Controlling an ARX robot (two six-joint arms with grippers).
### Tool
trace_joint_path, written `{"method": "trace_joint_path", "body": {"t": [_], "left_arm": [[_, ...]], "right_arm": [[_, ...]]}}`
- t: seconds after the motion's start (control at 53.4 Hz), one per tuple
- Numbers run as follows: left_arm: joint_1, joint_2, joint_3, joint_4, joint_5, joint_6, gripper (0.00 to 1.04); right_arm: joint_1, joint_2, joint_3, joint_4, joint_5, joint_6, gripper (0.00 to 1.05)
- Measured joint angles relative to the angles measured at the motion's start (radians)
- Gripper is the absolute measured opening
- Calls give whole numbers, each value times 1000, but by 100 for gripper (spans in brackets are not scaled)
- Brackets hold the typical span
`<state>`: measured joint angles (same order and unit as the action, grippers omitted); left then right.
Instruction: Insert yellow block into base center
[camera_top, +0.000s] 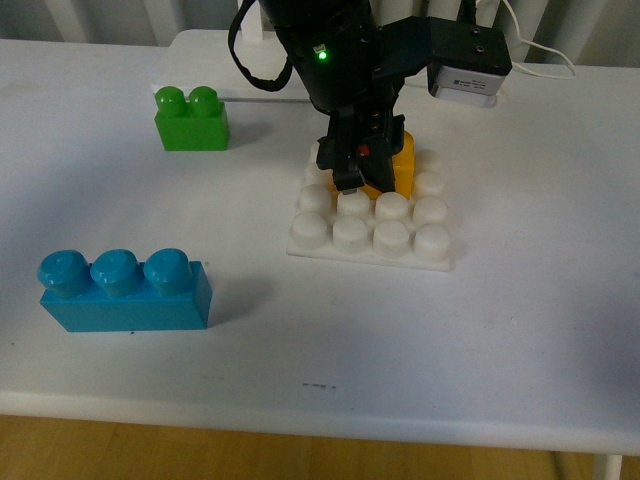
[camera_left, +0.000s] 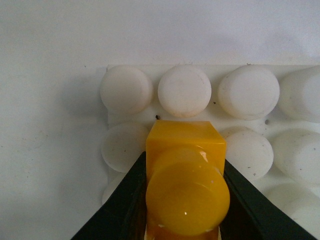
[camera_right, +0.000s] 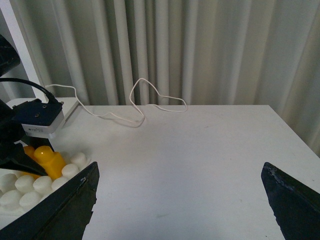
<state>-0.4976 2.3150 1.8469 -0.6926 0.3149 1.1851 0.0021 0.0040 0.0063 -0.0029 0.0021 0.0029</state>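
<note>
The yellow block (camera_top: 402, 167) is over the middle of the white studded base (camera_top: 372, 222), and my left gripper (camera_top: 362, 172) is shut on it. In the left wrist view both black fingers (camera_left: 127, 197) press the sides of the yellow block (camera_left: 186, 175), with the base (camera_left: 125, 90) right beneath; whether the block is seated on the studs I cannot tell. The right wrist view shows the yellow block (camera_right: 46, 160) on the base (camera_right: 12, 192) off to one side, and my right gripper (camera_right: 180, 197) open over bare table, holding nothing.
A green two-stud brick (camera_top: 191, 119) stands at the back left and a blue three-stud brick (camera_top: 124, 290) at the front left. A white cable (camera_right: 145, 102) lies near the back edge by the curtains.
</note>
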Motion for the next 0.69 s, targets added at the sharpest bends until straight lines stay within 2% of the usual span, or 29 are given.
{"method": "trace_joint_path", "body": {"t": [0.187,0.375,0.581,0.694], "left_arm": [[6,-14,-14,27,-29,4,73],[10,-51,-32,27,-31,11,99],[16,-198,-74,43,-46,38,98],[25,-324,-163,131,-86,78,98]], "right_arm": [[0,0,0,0,0,0,95],[0,0,0,0,0,0,95],[0,0,0,0,0,0,95],[0,0,0,0,0,0,95]]}}
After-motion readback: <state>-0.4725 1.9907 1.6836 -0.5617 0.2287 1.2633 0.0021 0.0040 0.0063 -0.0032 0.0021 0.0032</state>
